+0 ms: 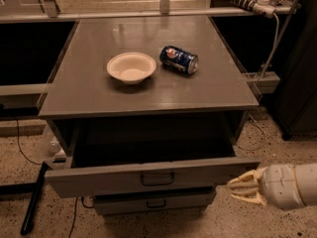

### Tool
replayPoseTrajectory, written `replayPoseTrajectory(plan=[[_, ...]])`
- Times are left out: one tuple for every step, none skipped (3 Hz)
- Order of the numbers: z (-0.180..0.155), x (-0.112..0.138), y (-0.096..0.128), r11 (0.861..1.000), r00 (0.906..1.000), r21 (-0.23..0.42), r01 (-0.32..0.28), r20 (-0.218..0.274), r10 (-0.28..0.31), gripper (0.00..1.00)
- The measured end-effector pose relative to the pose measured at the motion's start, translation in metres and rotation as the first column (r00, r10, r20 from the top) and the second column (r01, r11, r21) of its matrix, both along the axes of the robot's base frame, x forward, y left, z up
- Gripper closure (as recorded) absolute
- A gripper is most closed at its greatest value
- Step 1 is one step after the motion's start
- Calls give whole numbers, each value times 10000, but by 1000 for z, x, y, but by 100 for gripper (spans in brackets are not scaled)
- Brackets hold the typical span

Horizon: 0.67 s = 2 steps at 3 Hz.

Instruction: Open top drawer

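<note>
Top drawer: grey, lower middle of the frame, directly under the surface; pulled well out, its front panel forward of the cabinet body and the dark box interior exposed.
Handle: small black bar at the centre of the top drawer's front; nothing touches it.
Gripper: lower right of the frame, on a pale cylindrical wrist, pointing left; just beside the right end of the top drawer's front and apart from it.
Fingers: cream-coloured, drawn close together, gripping nothing.
Lower drawer: narrower grey front below the top drawer, pushed in.
Surface: grey square top, middle of the frame.
Bowl: white, upright, on the surface left of centre.
Can: blue, lying on its side on the surface, just right of the bowl, apart from it.
Floor: speckled, with a dark cable across it at left.
</note>
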<state>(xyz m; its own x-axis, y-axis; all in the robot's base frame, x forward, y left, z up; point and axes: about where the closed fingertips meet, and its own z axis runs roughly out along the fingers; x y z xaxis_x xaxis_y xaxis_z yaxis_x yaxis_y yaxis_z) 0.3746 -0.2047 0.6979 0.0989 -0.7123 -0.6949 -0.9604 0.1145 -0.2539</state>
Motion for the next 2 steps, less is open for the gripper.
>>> replayPoseTrajectory(plan=[[0,0,1,10000,10000,-2,-25,-1,25,40],[-2,20,10,9995,9997,-281,-129,-190,124,17]])
